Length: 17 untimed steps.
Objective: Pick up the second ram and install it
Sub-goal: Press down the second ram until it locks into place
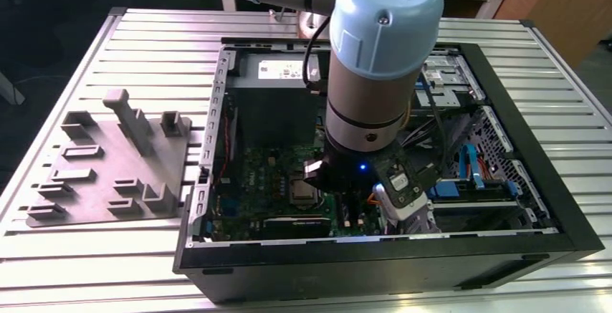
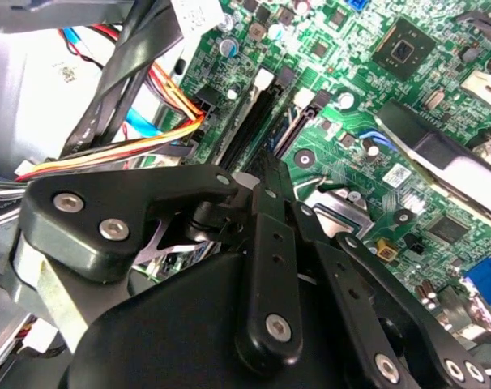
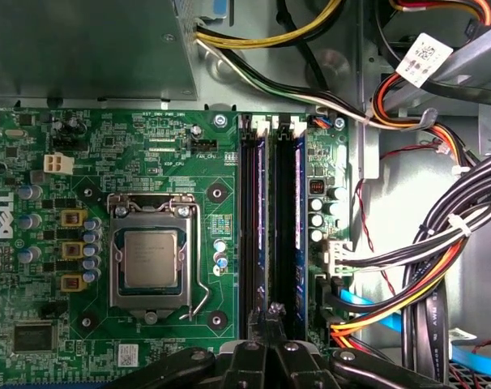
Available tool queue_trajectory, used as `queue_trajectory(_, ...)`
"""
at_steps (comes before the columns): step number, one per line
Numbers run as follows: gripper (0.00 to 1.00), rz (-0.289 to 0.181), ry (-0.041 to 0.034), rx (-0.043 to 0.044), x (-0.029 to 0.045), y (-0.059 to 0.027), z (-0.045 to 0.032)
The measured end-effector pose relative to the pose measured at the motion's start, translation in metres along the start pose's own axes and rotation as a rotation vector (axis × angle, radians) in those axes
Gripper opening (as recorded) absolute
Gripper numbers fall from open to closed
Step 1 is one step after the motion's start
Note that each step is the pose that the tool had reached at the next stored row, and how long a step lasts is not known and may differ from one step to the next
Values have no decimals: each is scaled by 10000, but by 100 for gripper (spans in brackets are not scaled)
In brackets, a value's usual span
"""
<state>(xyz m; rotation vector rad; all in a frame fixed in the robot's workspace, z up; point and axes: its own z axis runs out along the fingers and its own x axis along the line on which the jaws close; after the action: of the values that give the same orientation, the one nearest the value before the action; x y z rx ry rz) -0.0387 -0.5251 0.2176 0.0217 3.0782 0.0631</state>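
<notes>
The arm (image 1: 378,62) reaches down into an open computer case (image 1: 383,256) that lies on a slatted metal table (image 1: 153,34). Taking the case as a dial in the exterior view, with twelve at its far edge, the wrist hangs over the board at about seven o'clock. A grey fixture tray (image 1: 96,177) sits on the table out at nine o'clock, just beside the case wall.

The exterior view hides the fingertips behind the wrist, and both wrist views supply them. The gripper (image 3: 271,318) has its fingers drawn narrow, tips together, with no gap to be seen between them (the second wrist view shows them as one dark bar ending at the slots (image 2: 266,166)).

In the first wrist view two thin blue-green edges stand upright in the long black memory slots, side by side. The one farther from the cable bundle (image 3: 440,259) lines up with the fingertips, and appears to be the second ram (image 3: 260,227). It runs the full length of its slot, and the fingertips sit over one end of it. Whether they press on it I cannot tell.

The first wrist view also shows the processor socket (image 3: 148,258) on the ram's far side from the cables. The second wrist view shows the same slots (image 2: 290,121) from the opposite direction.
</notes>
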Motion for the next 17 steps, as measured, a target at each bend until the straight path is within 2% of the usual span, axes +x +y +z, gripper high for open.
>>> queue_trajectory(13,10,0,0,-5,1,-1,13)
queue_trajectory(16,10,2,-9,-36,-2,4,-14)
queue_trajectory(17,10,2,-4,-21,-3,4,-43)
